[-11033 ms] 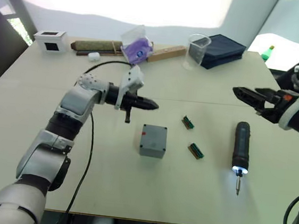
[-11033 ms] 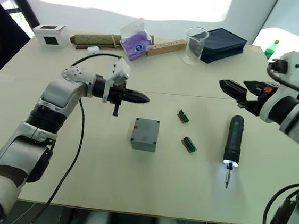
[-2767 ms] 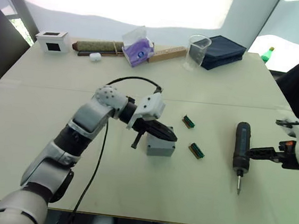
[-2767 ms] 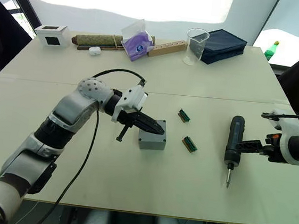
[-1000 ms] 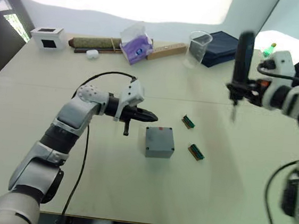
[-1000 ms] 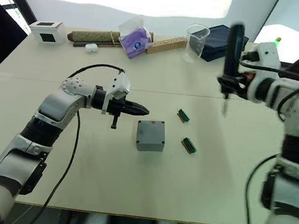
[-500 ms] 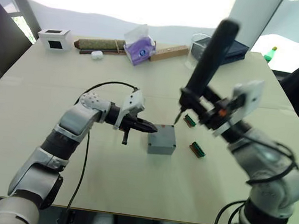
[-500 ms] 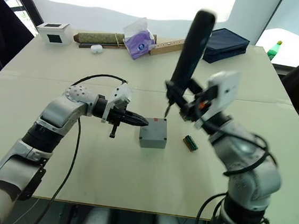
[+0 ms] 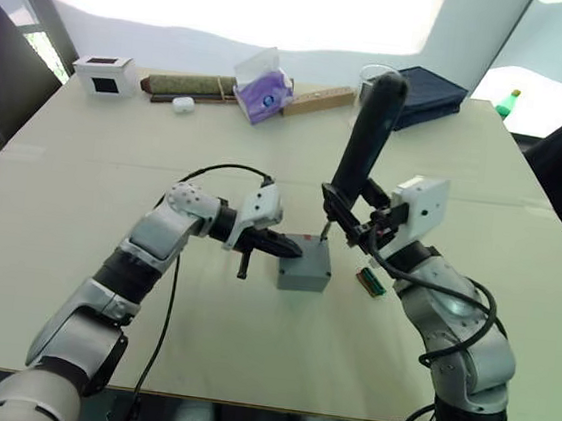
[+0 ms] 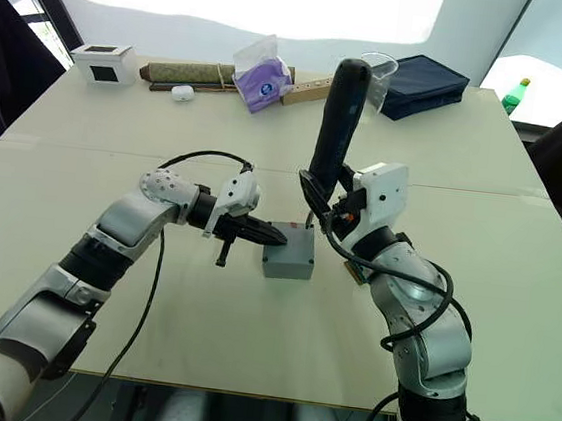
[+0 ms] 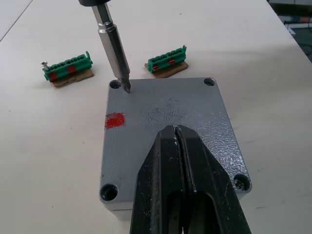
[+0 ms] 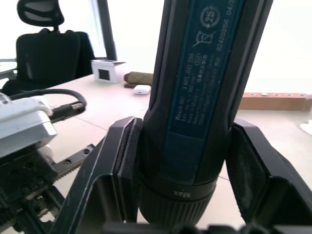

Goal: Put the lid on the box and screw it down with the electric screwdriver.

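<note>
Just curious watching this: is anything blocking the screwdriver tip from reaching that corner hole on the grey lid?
Nothing visible. The electric screwdriver bit sits just beside the lid's corner hole; the left gripper rests shut mid-lid, clear of it.

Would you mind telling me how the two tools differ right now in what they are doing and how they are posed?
The left tool is shut and empty, lying low across the lid of the box; the right tool is shut on the electric screwdriver, holding it steeply upright. The left one comes in from the side; the right one brings the bit down beside a corner screw hole. Both are working over the same box.
</note>
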Action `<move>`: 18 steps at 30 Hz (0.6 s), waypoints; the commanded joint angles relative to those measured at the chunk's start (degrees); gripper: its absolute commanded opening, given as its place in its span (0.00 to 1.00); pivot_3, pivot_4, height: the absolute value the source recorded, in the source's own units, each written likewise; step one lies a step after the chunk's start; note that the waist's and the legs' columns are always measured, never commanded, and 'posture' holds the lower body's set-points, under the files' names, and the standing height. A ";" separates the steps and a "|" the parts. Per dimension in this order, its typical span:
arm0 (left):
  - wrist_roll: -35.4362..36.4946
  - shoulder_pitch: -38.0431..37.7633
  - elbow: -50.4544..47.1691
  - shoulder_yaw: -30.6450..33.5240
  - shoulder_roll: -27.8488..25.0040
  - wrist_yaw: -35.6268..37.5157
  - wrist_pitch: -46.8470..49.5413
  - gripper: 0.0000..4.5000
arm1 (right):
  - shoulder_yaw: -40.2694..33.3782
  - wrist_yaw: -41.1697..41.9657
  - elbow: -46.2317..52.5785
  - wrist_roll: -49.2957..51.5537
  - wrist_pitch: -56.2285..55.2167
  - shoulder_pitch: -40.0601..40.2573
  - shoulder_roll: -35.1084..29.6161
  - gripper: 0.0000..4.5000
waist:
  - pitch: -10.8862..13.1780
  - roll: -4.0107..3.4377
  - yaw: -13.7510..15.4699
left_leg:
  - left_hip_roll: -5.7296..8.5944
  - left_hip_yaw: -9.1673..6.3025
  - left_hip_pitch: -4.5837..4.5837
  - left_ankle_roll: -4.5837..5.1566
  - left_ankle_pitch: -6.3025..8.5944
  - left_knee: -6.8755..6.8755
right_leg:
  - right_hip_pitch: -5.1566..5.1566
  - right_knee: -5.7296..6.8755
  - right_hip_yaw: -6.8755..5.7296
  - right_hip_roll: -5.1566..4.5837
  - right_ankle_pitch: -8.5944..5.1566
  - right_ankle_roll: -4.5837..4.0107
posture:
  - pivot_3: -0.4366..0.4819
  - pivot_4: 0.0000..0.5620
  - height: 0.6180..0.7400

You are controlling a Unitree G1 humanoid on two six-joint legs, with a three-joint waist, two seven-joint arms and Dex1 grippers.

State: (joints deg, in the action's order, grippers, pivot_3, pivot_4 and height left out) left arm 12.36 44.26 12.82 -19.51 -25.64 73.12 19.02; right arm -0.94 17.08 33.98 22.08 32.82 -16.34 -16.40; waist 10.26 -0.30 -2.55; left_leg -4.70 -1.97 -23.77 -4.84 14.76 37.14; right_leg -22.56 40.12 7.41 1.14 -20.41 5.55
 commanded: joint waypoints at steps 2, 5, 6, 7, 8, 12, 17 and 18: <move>-2.04 -0.10 1.47 -0.76 -0.47 0.05 -0.31 0.00 | -0.54 0.31 1.39 -0.87 -3.76 0.14 -0.07 0.47 | 0.00 0.00 -0.02 | 0.00 0.00 0.11 0.01 0.01 -0.03 | 0.10 -0.01 0.00 0.00 0.00 0.00 | 0.48 0.27 1.00; -2.08 -0.06 1.67 -0.75 -0.40 0.07 -0.43 0.00 | -0.44 0.06 0.72 -1.13 -4.82 0.15 0.56 0.47 | 0.00 0.00 -0.03 | 0.00 0.01 0.19 0.02 0.01 -0.04 | 0.19 -0.02 0.01 0.00 0.00 0.00 | 0.48 0.27 1.00; -2.09 -0.03 1.76 -0.75 -0.37 0.08 -0.45 0.00 | -0.42 0.00 0.51 -1.09 -5.04 0.11 0.81 0.47 | 0.00 0.00 -0.03 | 0.00 0.01 0.19 0.02 0.02 -0.04 | 0.19 -0.02 0.01 0.00 0.00 0.00 | 0.48 0.27 1.00; -2.11 0.01 1.88 -0.76 -0.32 0.09 -0.50 0.00 | -0.43 -0.02 0.31 -0.94 -5.19 0.05 1.06 0.47 | 0.00 0.00 -0.03 | 0.00 0.01 0.20 0.02 0.02 -0.04 | 0.19 -0.02 0.01 0.00 0.00 0.00 | 0.48 0.27 1.00; -2.17 -0.03 1.99 -0.76 -0.33 0.10 -0.62 0.00 | -0.37 -0.10 0.18 -0.78 -5.33 -0.04 1.37 0.47 | 0.00 0.00 -0.03 | 0.00 0.01 0.20 0.02 0.02 -0.04 | 0.19 -0.02 0.01 0.01 0.00 0.00 | 0.48 0.27 1.00; -2.42 -0.20 2.33 -0.82 -0.41 0.15 -1.01 0.00 | -0.25 -0.16 0.14 -0.19 -5.24 -0.42 2.24 0.47 | 0.00 0.00 -0.02 | 0.00 0.01 0.21 0.02 0.02 -0.04 | 0.20 -0.02 0.02 0.01 0.00 0.00 | 0.48 0.27 1.00; -2.70 -0.24 2.56 -1.02 -0.34 0.05 -1.43 0.00 | 0.30 0.08 -0.36 -1.24 -5.55 -0.17 2.00 0.47 | 0.00 0.00 -0.03 | 0.00 0.01 0.21 0.02 0.01 -0.04 | 0.20 -0.02 0.02 0.01 0.00 0.00 | 0.48 0.27 1.00; -2.71 -0.24 2.60 -1.02 -0.33 0.05 -1.49 0.00 | 0.49 0.16 -0.48 -1.56 -5.63 -0.04 1.82 0.47 | 0.00 0.00 -0.04 | 0.00 0.01 0.22 0.02 0.02 -0.04 | 0.21 -0.02 0.02 0.00 0.00 0.00 | 0.48 0.27 1.00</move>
State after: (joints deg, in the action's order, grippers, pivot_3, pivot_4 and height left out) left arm 11.90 44.37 14.08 -19.52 -25.58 73.44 17.02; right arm -0.60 16.96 31.67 20.68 29.54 -15.70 -14.65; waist 10.26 -0.30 -2.59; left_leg -4.70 -1.96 -23.55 -4.82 14.78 37.10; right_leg -22.35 40.10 7.43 1.15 -20.41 5.54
